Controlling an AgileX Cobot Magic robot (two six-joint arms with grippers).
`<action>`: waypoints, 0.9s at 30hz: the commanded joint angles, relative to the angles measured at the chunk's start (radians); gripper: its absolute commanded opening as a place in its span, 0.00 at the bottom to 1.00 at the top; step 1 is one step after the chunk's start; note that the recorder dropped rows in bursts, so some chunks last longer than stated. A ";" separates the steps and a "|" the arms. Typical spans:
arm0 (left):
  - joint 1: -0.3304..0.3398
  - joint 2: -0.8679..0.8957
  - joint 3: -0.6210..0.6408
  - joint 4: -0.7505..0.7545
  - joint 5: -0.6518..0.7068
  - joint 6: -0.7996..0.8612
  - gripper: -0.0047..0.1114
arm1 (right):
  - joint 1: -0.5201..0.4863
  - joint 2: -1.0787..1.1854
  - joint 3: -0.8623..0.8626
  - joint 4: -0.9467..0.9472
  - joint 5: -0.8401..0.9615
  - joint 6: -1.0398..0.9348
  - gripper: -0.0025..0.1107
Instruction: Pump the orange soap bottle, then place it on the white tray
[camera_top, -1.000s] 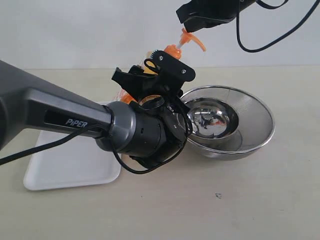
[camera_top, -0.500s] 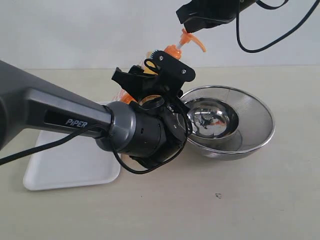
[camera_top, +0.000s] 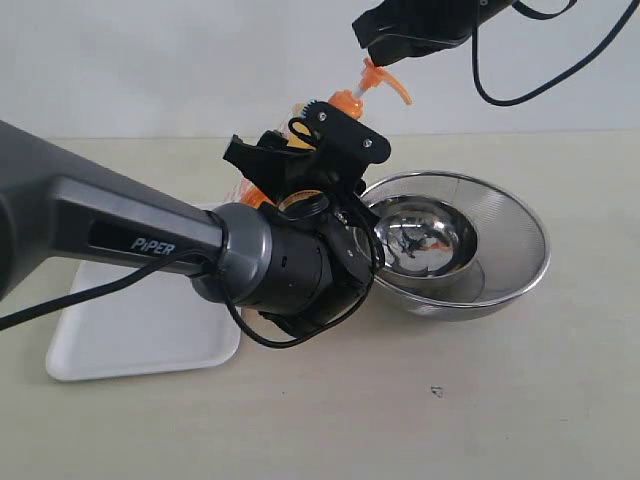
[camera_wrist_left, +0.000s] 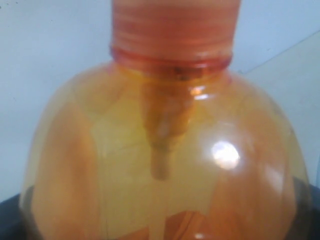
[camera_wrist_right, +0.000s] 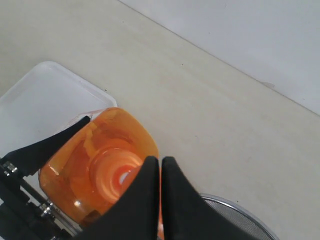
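I've got the left claw (camera_top: 296, 152) pinching the bottle (camera_top: 347, 100) by the tray's (camera_top: 130, 340) far right corner, and the right claw (camera_wrist_right: 160, 166), fingers pressed together, is on the pump head; I reckon we're pumping now, traying not yet done

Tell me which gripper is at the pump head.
The right gripper: its shut jaws sit at the top of the pump head of the orange soap bottle. The left gripper instead clamps the bottle's body lower down.
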 joint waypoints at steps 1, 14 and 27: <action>-0.018 -0.014 -0.011 0.075 0.043 -0.041 0.08 | 0.023 0.048 0.028 0.007 0.141 0.002 0.02; -0.018 -0.014 -0.011 0.075 0.043 -0.041 0.08 | 0.021 -0.191 0.026 -0.250 -0.077 0.070 0.02; -0.018 -0.014 -0.011 0.075 0.012 -0.037 0.08 | 0.021 -0.418 0.026 -0.574 -0.155 0.305 0.02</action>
